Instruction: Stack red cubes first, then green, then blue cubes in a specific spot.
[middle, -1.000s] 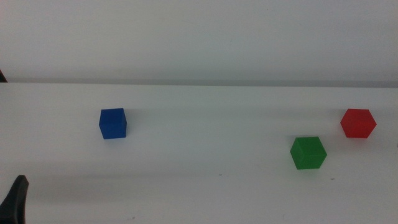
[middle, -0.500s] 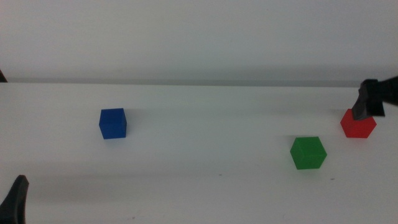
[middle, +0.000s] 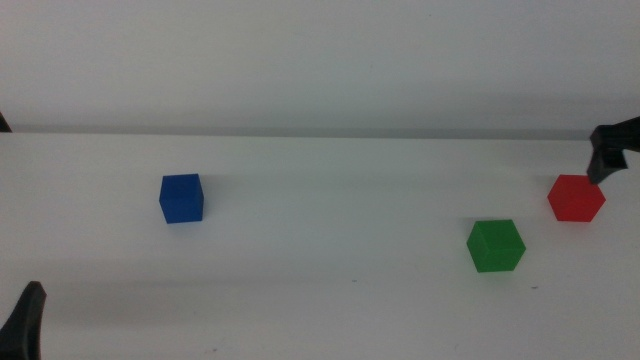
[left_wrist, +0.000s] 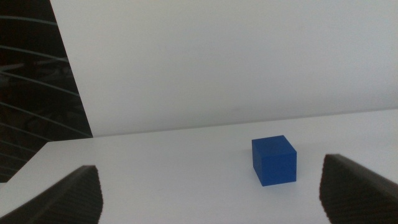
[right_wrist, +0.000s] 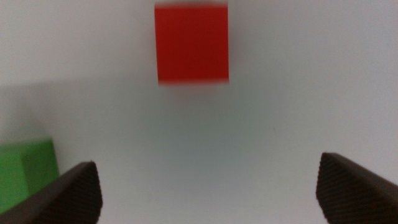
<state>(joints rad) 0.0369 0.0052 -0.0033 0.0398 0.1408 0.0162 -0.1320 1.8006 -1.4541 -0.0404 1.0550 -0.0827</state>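
On the white table (middle: 330, 290), the right gripper (right_wrist: 208, 186) hangs spread wide above the red cube (middle: 576, 197) at three o'clock. Left gripper (left_wrist: 211, 193) waits at seven o'clock, also spread, facing the blue cube (middle: 181, 198). Green cube (middle: 495, 245) sits at four o'clock.

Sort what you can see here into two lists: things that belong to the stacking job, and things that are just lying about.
Belongs to the job:
- red cube
- green cube
- blue cube
- right gripper, open, beside the red cube
- left gripper, open, waiting at the near left edge

Just lying about:
- nothing apart from the white table itself
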